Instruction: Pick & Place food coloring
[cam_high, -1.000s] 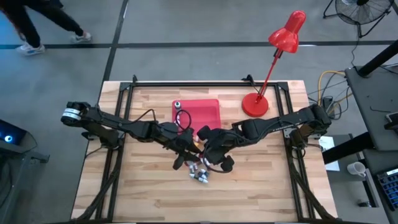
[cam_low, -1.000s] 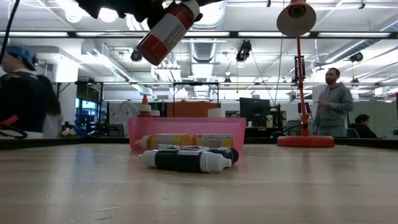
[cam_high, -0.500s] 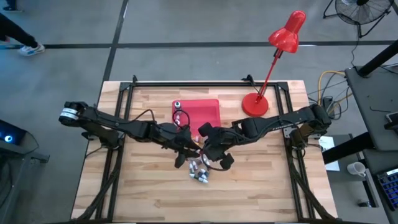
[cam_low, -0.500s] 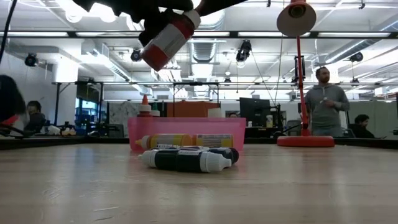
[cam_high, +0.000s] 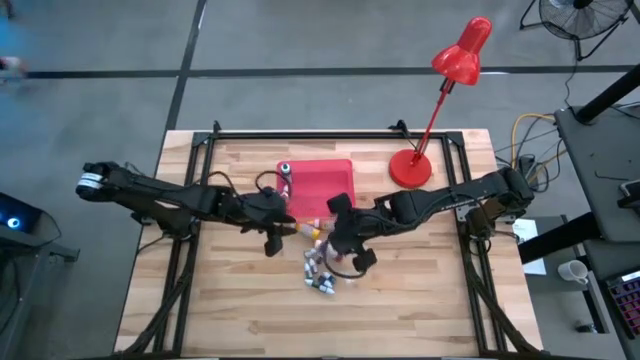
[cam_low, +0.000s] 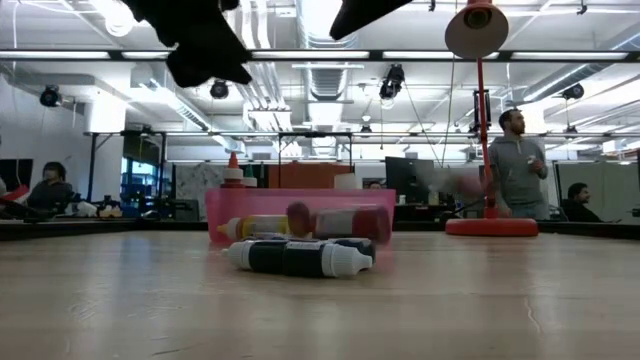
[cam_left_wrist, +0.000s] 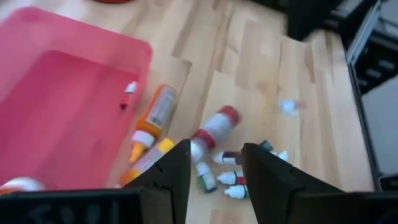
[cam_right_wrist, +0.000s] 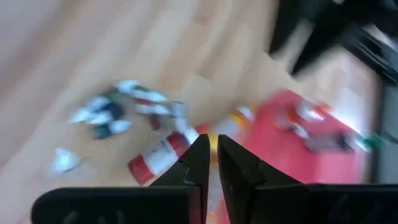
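The left pincer hung half open and empty beside the red tray. The bottles lay on the desk just in front of the tray, long axes mixed. The shut right pincer hovered nearer.

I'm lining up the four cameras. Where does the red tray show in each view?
High view: red tray at mid-table, toward the far edge.
Low view: its pink wall spans the centre, behind the bottles.
Left wrist view: fills the picture's upper left.
Right wrist view: blurred, right of centre.
Shared landmark: the orange bottle lying on the wood just outside the tray.
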